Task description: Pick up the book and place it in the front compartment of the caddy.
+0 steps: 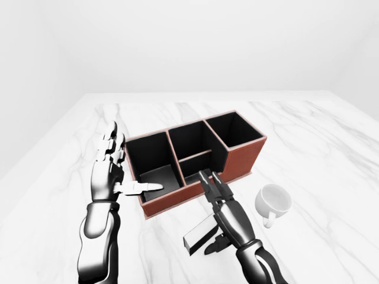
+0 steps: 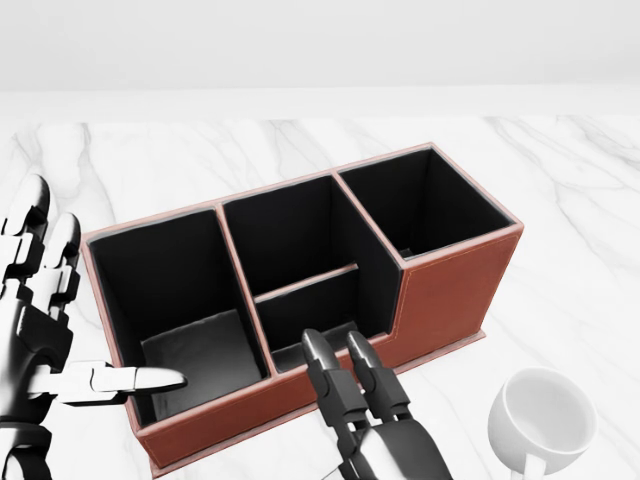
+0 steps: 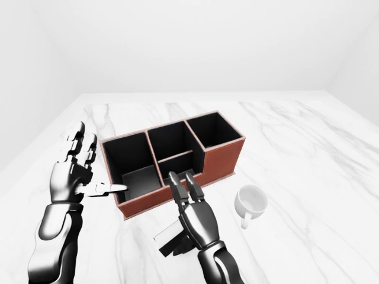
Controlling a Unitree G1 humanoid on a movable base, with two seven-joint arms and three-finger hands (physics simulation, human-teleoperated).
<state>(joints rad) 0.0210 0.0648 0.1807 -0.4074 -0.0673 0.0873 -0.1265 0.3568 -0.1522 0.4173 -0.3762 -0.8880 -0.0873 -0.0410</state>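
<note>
The robot's right hand (image 1: 228,213) comes into the left-eye view from the bottom edge, at about 6 o'clock, palm down, with two dark fingers (image 1: 208,180) stretched forward toward the caddy. Under the palm sits the book (image 1: 198,234), a dark flat slab with a pale edge, tilted and angled out toward 8 o'clock from the hand. The thumb appears beside the book, and the hand has not gripped it yet.

At 12 o'clock from the hand, just beside the fingertips, stands the caddy (image 1: 249,155), a reddish-brown box with black-lined compartments. Its low front compartment (image 2: 320,325) lies directly beyond the fingers in the head view. At 3 o'clock from the hand, near it, a white mug (image 1: 273,201) rests on the marble table (image 1: 331,177).

At 9 o'clock, the left hand (image 1: 109,171) stands upright beside the caddy's left end, fingers side by side, holding nothing, its thumb reaching over the wall of the left compartment.

Risks, judged from this pose: the book lies flat on the table, so it could strike the caddy's near wall unless it is raised and turned edge-down. If the grip is shallow, the book may slip. A wide swing could knock the mug, and the left thumb could be bumped if the caddy shifts.
</note>
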